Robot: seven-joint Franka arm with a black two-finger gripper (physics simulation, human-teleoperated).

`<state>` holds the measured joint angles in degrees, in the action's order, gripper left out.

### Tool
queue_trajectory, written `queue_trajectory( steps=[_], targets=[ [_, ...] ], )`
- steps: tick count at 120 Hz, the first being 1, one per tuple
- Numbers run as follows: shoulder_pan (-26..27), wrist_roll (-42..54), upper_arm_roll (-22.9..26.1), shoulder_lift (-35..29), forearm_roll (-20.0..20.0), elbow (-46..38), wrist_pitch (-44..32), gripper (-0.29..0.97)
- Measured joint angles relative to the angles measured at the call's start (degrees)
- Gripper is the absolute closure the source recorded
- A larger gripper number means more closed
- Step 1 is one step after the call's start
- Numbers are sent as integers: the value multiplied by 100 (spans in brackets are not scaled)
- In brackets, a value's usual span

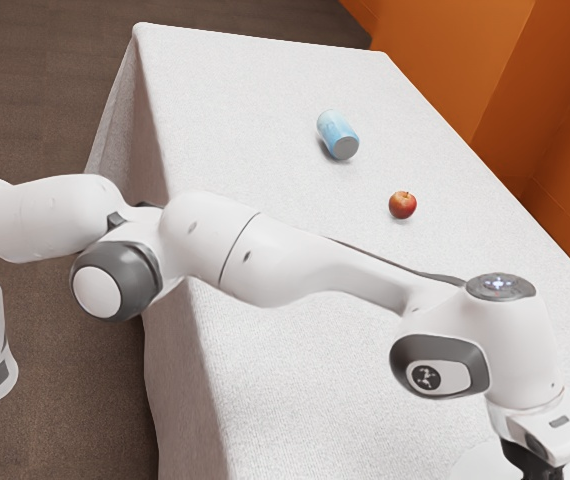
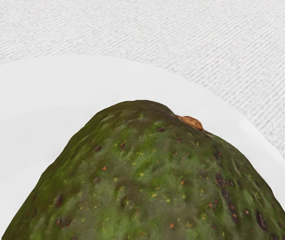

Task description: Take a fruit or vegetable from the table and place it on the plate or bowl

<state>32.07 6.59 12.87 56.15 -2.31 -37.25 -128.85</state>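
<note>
Saw a dark green, pear-shaped avocado [image 2: 152,185] close under the hand in the wrist view. Noted pebbled skin, mottled olive and deeper green, flecked with brown and yellowish specks, with a small tan stem nub at the narrow end. Found it over a plain white round plate [image 2: 42,100], with the rim curving around behind; could not tell whether resting on the plate or just above it. Made out, beyond the plate, the white woven cloth of the table [image 1: 265,120].

In the exterior view, traced the white jointed arm [image 1: 295,265] from the left edge to the lower right corner, and there caught a black gripper [image 1: 537,465] cut off by the frame. Could not tell whether wide, narrow or holding anything.

Spotted a small red apple [image 1: 402,205] right of centre on the cloth, and a pale blue can [image 1: 338,135] lying on its side above and left of it, the two apart.
</note>
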Motion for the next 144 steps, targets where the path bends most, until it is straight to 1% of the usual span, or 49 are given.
queue_trajectory(
  steps=[23, 42, 52, 68, 76, 81, 87, 104, 115, 119, 124, 144],
  targets=[
    [-50, 9, -12, -125, 51, 103, 931, 8],
    [-69, 21, -31, -261, 39, 94, 1524, 2],
    [-70, 7, -32, -806, -154, 61, 1924, 1],
    [-89, -43, -37, -1989, -651, -78, 2666, 1],
    [-486, -64, -27, -2735, -813, -641, 3009, 1],
    [-909, -76, -26, -3139, -874, -880, 3302, 0],
    [-1504, -87, -22, -3412, -904, -1045, 3671, 0],
    [-3342, -82, -28, -3759, -823, -1394, 4365, 0],
    [-4247, -42, -39, -3521, -655, -1789, 4590, 0],
    [-4438, -33, -40, -3460, -568, -1866, 4647, 0],
    [-4548, -31, -36, -3421, -487, -1914, 4706, 0],
    [-4630, -110, -31, -3397, -334, -1953, 4860, 0]
  ],
)
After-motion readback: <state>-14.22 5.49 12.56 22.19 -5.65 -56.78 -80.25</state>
